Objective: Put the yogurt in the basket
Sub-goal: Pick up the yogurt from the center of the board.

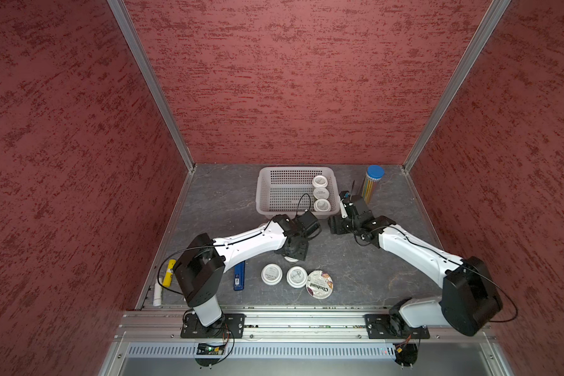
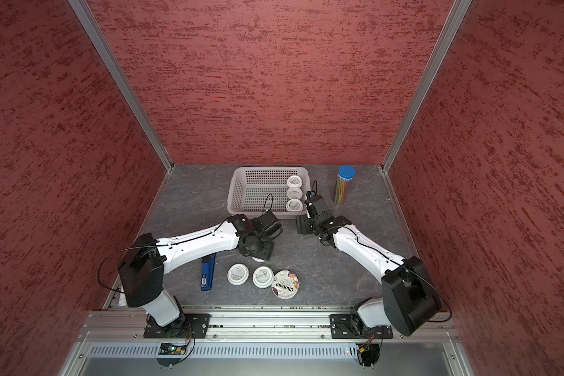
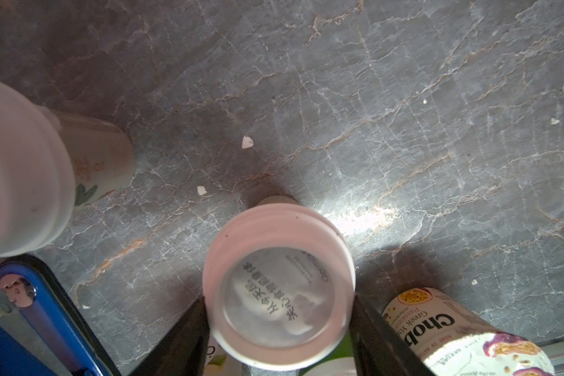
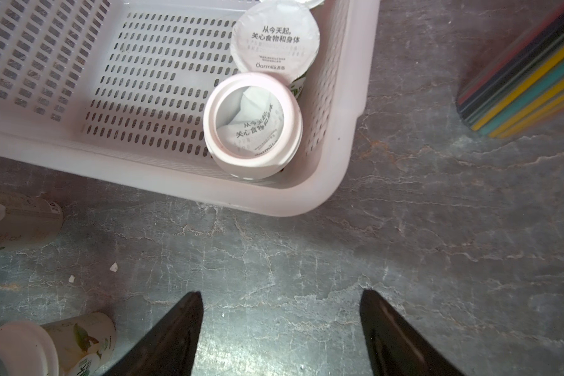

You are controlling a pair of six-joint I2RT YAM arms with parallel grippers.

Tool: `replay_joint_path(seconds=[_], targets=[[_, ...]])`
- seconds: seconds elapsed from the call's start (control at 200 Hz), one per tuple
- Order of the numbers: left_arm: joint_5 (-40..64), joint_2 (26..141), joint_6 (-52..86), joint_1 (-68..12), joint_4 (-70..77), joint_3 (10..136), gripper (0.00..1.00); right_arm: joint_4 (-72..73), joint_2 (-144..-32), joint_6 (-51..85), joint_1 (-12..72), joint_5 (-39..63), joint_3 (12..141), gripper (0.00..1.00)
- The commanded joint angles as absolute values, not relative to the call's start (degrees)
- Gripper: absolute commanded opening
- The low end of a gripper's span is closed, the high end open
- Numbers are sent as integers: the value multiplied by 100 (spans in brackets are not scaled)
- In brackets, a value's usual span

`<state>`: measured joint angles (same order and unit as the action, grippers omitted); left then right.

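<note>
The pale perforated basket (image 1: 267, 195) (image 2: 238, 192) stands at the back, with three small yogurt cups (image 1: 321, 193) (image 2: 294, 193) in a row along its right side. In both top views two small cups (image 1: 271, 274) (image 2: 238, 274) and the wider Chobani cup (image 1: 319, 284) (image 2: 286, 284) stand near the front. My left gripper (image 1: 292, 255) (image 3: 279, 325) points down, closing on another small yogurt cup (image 3: 279, 293), with a finger against each side of its lid. My right gripper (image 1: 336, 226) (image 4: 280, 325) hangs open and holds nothing, over bare table by the basket's front right corner (image 4: 274, 201).
A blue-capped tube of pencils (image 1: 372, 184) (image 4: 528, 81) stands right of the basket. A flat blue item (image 1: 239, 275) (image 3: 46, 309) lies left of the front cups. A yellow item (image 1: 169, 273) and a white tube (image 1: 157, 294) lie by the left wall.
</note>
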<state>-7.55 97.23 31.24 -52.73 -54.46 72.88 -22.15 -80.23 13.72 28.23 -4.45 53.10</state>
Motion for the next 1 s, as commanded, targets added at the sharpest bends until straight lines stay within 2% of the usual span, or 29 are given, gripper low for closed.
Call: replay_joint_path(seconds=[0.0,0.611,0.997], targets=[[-875,9844,3137,-5298,-5537,7428,67,-2100,-8001,1389,2766,-347,5433,81],[-573,9602,2971,-4944,-5414,7585,64,-2141,-8013,1337,2694,-377,5508,81],[-369,9590,2680,-4498,-5729,8188,64,-2066,-7996,1362,2671,-456,5458,81]])
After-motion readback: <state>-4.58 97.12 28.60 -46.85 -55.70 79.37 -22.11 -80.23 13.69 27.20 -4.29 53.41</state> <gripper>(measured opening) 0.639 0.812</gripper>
